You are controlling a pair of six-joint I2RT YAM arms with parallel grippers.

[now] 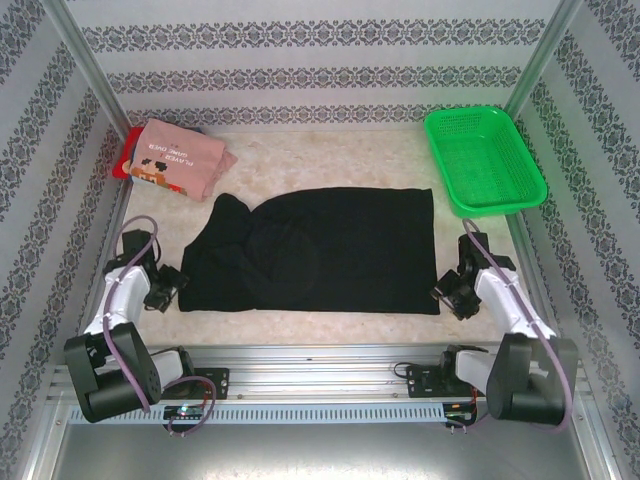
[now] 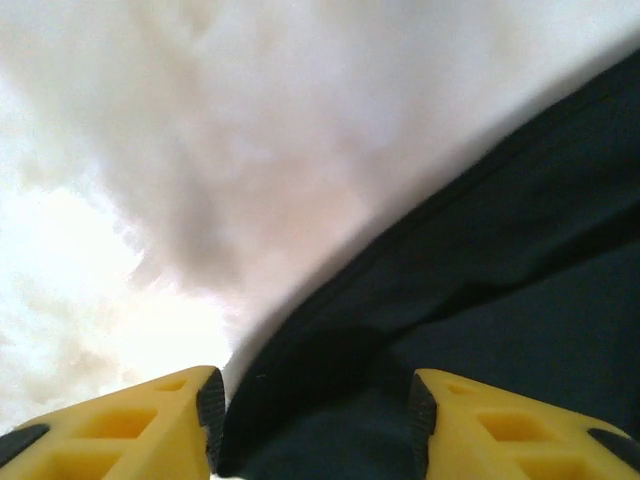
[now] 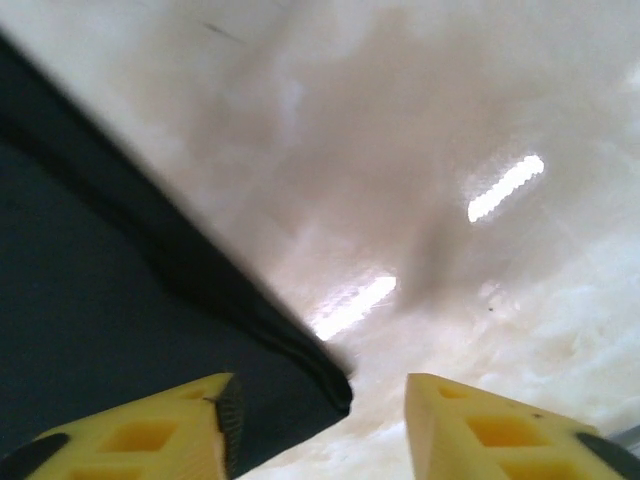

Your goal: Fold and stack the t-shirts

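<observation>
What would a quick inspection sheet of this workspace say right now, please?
Surface: pale marbled table, cloth at its middle.
Job's things: black t-shirt spread mid-table, left side bunched; pink t-shirt folded far left on a red t-shirt.
Clutter: green basket, far right, empty.
Grippers: left gripper open over the black shirt's edge; right gripper open at its corner.
Cables: purple cables along both arms.
Surroundings: patterned walls, metal frame.

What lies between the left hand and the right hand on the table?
The black t-shirt lies there, reaching from the left hand to the right hand; the top view shows it.
</observation>
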